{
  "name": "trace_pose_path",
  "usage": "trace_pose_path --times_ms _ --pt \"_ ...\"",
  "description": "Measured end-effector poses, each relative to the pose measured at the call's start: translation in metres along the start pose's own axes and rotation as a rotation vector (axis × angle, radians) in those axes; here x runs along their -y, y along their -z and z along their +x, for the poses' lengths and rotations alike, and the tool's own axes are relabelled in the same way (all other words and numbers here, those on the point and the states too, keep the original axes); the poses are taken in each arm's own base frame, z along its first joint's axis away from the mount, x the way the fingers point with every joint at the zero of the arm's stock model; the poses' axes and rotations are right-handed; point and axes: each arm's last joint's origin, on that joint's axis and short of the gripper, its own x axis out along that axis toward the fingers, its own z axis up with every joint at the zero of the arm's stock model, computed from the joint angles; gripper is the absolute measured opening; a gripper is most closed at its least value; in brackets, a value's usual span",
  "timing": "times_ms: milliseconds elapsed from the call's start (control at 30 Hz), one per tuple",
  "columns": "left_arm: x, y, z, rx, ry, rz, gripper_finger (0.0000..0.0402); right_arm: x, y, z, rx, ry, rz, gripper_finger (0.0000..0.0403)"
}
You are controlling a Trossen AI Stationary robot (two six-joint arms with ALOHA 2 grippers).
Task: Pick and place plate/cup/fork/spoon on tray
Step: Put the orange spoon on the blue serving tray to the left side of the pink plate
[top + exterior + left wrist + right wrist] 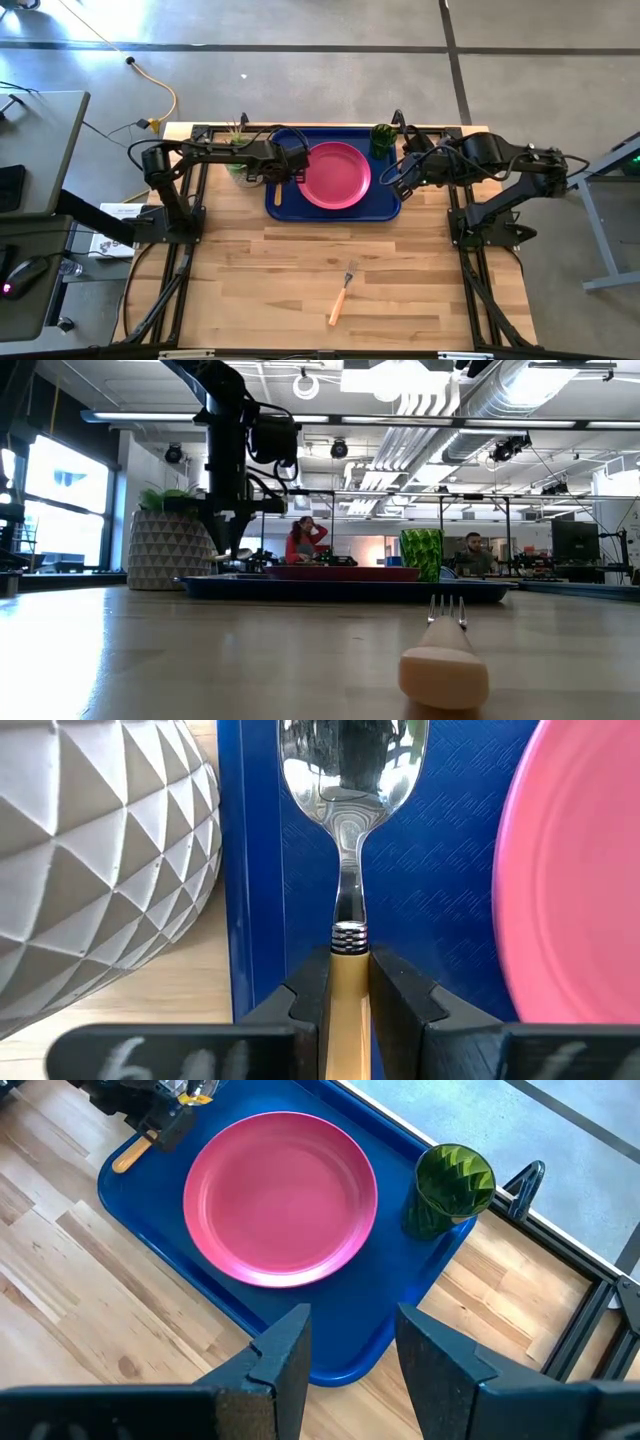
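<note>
Gripping spoon (pixel 349 870), left tool (pixel 349 995) over tray (pixel 255 870) edge beside plate (pixel 575 880).

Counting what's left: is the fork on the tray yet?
No, the fork lies on bare wood, well apart from the tray.

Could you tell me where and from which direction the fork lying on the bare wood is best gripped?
Probably the orange handle of the fork, gripped from straight above with the fingers across its narrow width. It lies flat, diagonal, tines toward the tray, with open wood all round it.
</note>
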Motion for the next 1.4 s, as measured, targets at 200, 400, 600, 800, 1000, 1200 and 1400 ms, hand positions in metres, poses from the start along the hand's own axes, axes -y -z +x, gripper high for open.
trace_pose_path --times_ms 200,400,600,800,1000,1200,1400 --pt "0.000 0.000 0.000 -0.003 0.002 0.005 0.0042 0.000 0.000 0.000 0.000 0.000 0.000 0.0138" --pt "0.001 0.000 0.001 -0.012 0.007 0.010 0.0042 0.000 0.000 0.000 0.001 0.000 0.000 0.0138" --pt "0.001 0.000 0.001 -0.020 0.013 0.014 0.0042 0.000 0.000 0.000 0.007 0.005 0.000 0.0138" --pt "0.000 -0.002 0.002 -0.028 0.014 0.005 0.0042 0.000 0.000 0.000 0.008 0.006 0.000 0.0138" --pt "-0.001 -0.003 0.003 -0.029 0.011 -0.002 0.0042 0.000 0.000 0.000 0.008 0.006 0.001 0.0138" --pt "0.001 -0.001 0.002 -0.017 0.016 0.007 0.0042 0.000 0.000 0.000 0.009 0.006 0.001 0.0138" --pt "0.003 0.007 0.001 0.002 0.011 0.037 0.0042 0.000 0.000 0.000 0.009 0.006 0.000 0.0138"
